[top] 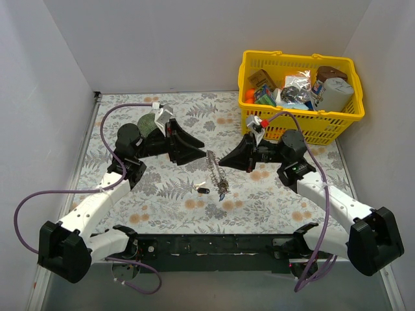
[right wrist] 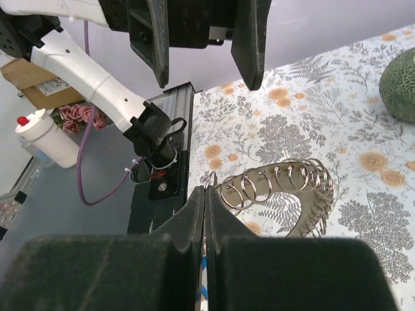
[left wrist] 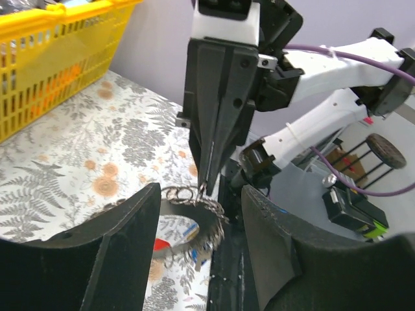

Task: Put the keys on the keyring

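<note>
1. Jaws, left: released and empty, just beside the keyring [top: 216, 170] on its left-edge side. Jaws, right: clenched, seemingly nipping one small loop at the keyring's end.
2. Held up over mid-table: the keyring, with loose keys [top: 202, 190] just past it toward the near edge, seemingly unthreaded.
3. Risk of losing the loop: so thin a pinch likely to slip under any pull or twist. Risk also of dragging the keyring across the keys and scattering them.
4. Hard to tell: any split in the loops, most key colours, whether metal truly sits between the right tips. In the left wrist view, part of the keyring blocked by the left fingers [left wrist: 117, 259].
</note>
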Available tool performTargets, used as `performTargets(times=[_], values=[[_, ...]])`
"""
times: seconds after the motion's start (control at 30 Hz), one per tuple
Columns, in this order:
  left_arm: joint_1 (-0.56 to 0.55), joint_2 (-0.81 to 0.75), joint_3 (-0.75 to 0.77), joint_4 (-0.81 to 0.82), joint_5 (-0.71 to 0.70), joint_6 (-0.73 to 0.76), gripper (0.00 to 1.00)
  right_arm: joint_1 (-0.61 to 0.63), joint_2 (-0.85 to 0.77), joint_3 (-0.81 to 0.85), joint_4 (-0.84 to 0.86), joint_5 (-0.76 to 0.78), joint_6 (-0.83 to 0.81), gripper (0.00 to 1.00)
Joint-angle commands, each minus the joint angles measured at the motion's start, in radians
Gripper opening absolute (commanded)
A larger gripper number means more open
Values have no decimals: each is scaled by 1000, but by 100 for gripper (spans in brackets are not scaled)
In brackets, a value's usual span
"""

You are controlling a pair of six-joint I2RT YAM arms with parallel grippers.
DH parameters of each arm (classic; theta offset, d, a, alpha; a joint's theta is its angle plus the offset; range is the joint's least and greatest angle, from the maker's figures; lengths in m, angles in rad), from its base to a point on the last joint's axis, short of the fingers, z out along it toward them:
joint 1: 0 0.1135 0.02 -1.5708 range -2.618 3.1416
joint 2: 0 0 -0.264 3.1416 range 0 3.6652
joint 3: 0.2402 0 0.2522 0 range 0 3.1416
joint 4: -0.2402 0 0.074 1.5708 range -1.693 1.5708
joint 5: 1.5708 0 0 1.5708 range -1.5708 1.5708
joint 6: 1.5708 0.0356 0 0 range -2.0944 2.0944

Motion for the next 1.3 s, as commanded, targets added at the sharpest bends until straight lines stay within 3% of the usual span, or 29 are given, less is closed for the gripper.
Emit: performTargets(times=[0.0,0.07,0.2,0.57,0.83,1.27], values=[[16,-37,-46,154,90,-99,52,-33,11,-51,480,-55,246,1],[19,-32,-72,212,102,-136,52,-38,27,-65,602,-67,331,1],[18,-14,-103,305,118,-204,50,-41,48,-68,684,-71,387,1],[-14,48,-119,434,116,-273,44,-42,62,-63,698,-37,403,1],[-73,88,-92,423,107,-251,40,-41,73,-69,721,-34,424,1],[-120,124,-72,444,84,-241,40,-41,64,-86,710,-37,421,1]])
